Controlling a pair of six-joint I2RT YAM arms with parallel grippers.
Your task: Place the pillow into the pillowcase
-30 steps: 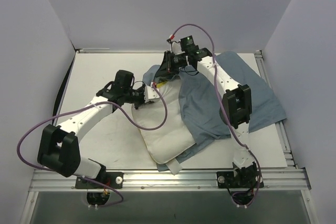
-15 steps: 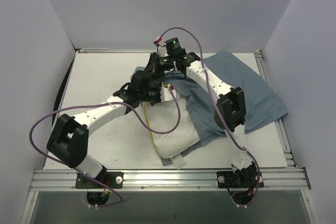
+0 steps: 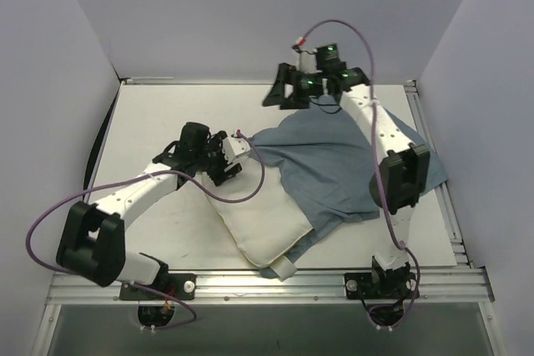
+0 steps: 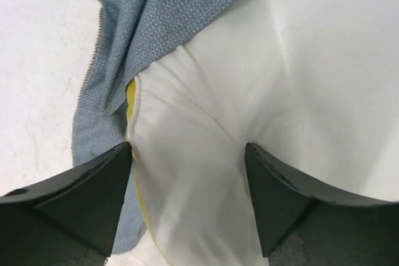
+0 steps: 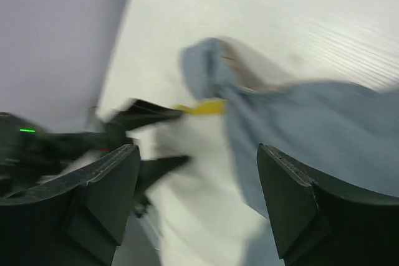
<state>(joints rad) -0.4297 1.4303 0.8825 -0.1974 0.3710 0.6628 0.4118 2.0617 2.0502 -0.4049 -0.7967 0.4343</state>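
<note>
The white pillow [image 3: 263, 221] lies at an angle in the middle of the table, its far right part under the grey-blue pillowcase [image 3: 334, 160]. My left gripper [image 3: 238, 156] is open at the pillow's far left corner. In the left wrist view its jaws [image 4: 187, 154] stand wide above the pillow [image 4: 262, 91], with the yellow band [image 4: 130, 101] and the pillowcase edge [image 4: 156, 17] just beyond. My right gripper [image 3: 282, 96] hangs open in the air past the pillowcase's far edge. Its blurred wrist view shows the gripper [image 5: 198, 154] empty over the pillow [image 5: 199, 216] and pillowcase [image 5: 299, 129].
The white table [image 3: 167, 114] is walled in on three sides. An aluminium rail [image 3: 267, 283] runs along the near edge by the arm bases. A strip of the pillowcase [image 3: 271, 271] sticks out under the pillow's near end. Purple cables loop off both arms.
Both grippers were shut together at the pillowcase mouth; now both are open. The left drew back leftward, the right rose toward the back, and the pillowcase dropped flat over the pillow's far end.
</note>
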